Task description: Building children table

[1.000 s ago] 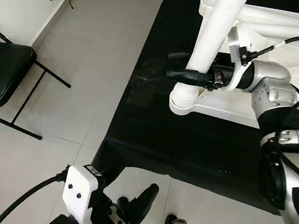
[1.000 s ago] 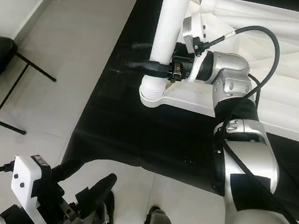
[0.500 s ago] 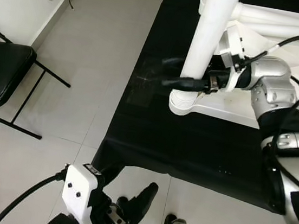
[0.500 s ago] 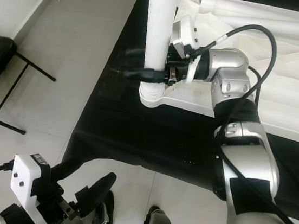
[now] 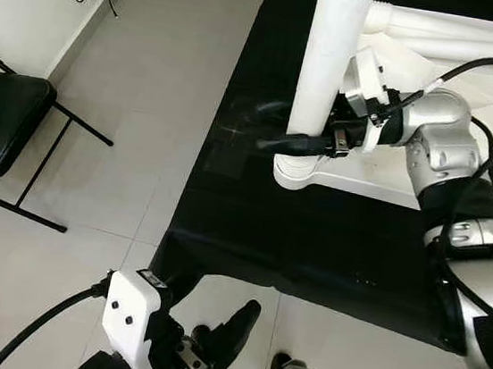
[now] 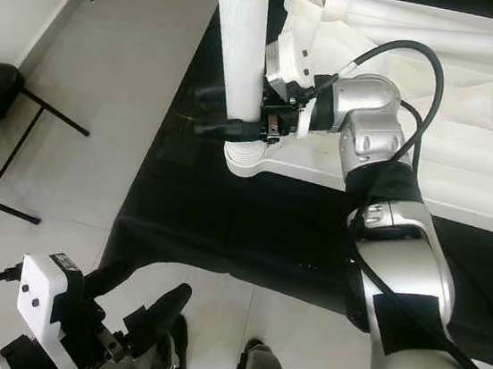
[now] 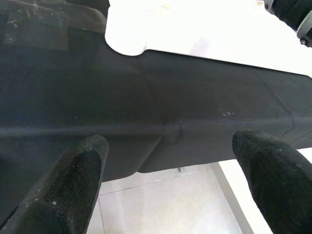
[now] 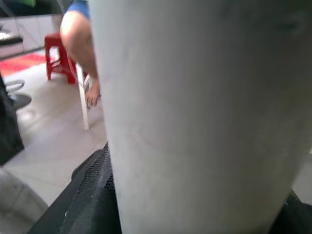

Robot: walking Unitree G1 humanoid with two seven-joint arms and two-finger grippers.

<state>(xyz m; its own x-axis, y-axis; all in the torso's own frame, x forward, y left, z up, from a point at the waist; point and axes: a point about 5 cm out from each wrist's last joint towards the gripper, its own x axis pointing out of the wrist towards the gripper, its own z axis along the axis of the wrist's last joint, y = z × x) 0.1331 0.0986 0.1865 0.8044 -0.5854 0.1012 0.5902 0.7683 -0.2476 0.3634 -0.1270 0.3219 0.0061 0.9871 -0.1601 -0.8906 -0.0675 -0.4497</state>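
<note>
White leg (image 5: 329, 60) upright over corner socket (image 5: 298, 168) of tabletop (image 6: 472, 104), on black cloth (image 5: 312, 238) on table. Clamped low on leg by right claw (image 5: 303, 130), fingers either side. Left claw (image 7: 170, 165) low near cloth edge, fingers spread, holding nothing. Black chair (image 5: 3, 119) well apart by wall.

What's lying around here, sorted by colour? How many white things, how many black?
White: 4, the three legs and the tabletop.
Black: 2, the mat and the chair.
Total: 6.
</note>
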